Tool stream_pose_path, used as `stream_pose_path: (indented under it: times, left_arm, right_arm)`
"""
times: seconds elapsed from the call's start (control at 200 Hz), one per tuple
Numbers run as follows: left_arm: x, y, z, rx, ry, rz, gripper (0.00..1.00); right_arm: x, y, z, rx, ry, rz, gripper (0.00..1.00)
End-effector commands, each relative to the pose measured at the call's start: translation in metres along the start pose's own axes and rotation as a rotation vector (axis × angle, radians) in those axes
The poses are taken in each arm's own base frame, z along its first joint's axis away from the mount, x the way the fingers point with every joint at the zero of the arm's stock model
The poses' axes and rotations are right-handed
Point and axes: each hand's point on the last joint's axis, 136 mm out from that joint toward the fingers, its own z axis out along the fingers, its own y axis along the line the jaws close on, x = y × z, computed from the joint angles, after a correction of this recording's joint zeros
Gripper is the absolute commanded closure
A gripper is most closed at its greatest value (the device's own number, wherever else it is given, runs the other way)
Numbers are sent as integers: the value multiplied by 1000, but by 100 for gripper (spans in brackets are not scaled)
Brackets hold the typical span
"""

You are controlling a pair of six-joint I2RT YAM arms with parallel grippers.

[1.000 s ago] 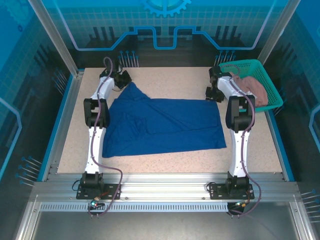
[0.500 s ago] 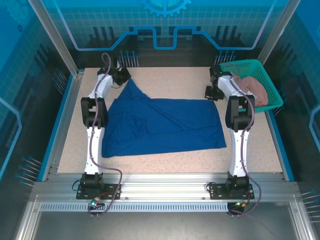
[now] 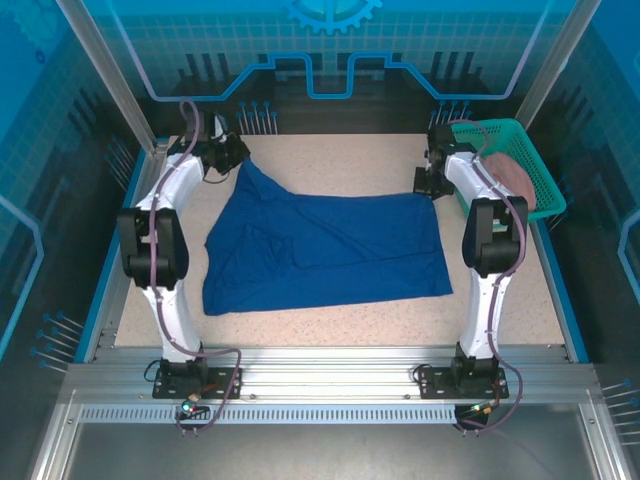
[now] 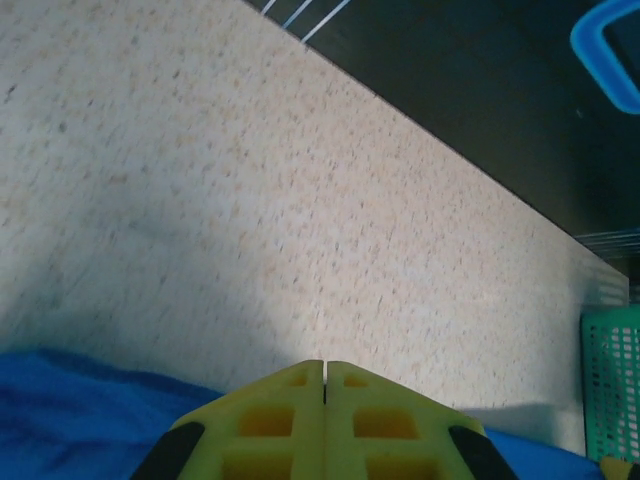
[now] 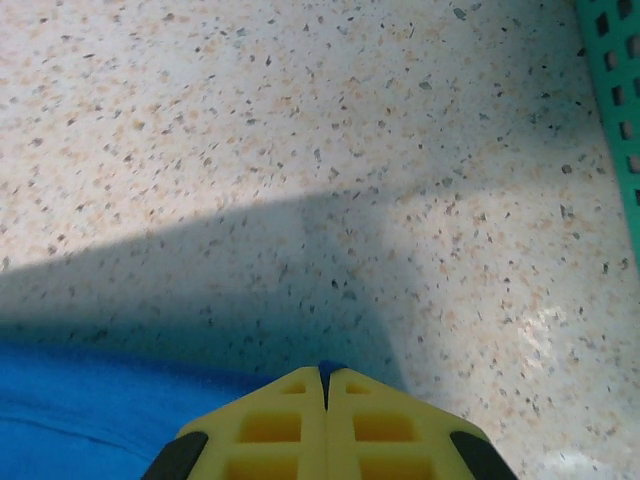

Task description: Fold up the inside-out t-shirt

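Blue t-shirt (image 3: 330, 250) lies spread over the middle of the table (image 3: 340, 155), long axis running 9 to 3 o'clock. At 11 o'clock the left claw (image 3: 236, 156) is pinched closed on its peaked far corner; at 2 o'clock the right claw (image 3: 428, 184) is pinched closed on the other far corner. Cloth runs toward 6 o'clock from both, so I judge the far edge should be drawn nearward by both arms together.

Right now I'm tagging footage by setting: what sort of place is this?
Probably a robot lab cell: two arms bolted to a metal frame, blue panels round a table bearing a t-shirt.
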Motion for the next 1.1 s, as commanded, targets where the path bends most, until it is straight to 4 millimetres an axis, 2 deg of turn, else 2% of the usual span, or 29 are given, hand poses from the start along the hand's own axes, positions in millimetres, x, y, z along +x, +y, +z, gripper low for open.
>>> stream_pose_path:
  times: [0.0, 0.17, 0.29, 0.45, 0.565, 0.77, 1.095]
  left_arm:
    - [14, -3, -28, 38, -23, 16, 100]
    - [48, 3, -57, 68, -11, -26, 100]
    - [65, 12, -76, 39, -10, -37, 100]
    - [87, 8, -94, 99, 10, -99, 100]
    - [99, 3, -105, 132, 33, -118, 100]
    - [124, 9, -122, 126, 74, -131, 100]
    - [145, 12, -146, 111, 102, -122, 100]
  right_arm:
    - [1, -4, -16, -27, -38, -28, 95]
    - [13, -12, -23, -24, -45, -43, 94]
    - [19, -15, -27, -24, -48, -48, 94]
    - [23, -18, -31, -27, -49, -60, 94]
    - [27, -20, -35, -19, -44, -76, 94]
    - [37, -17, -39, -35, -30, -91, 94]
    - [54, -25, -37, 32, 13, -123, 93]
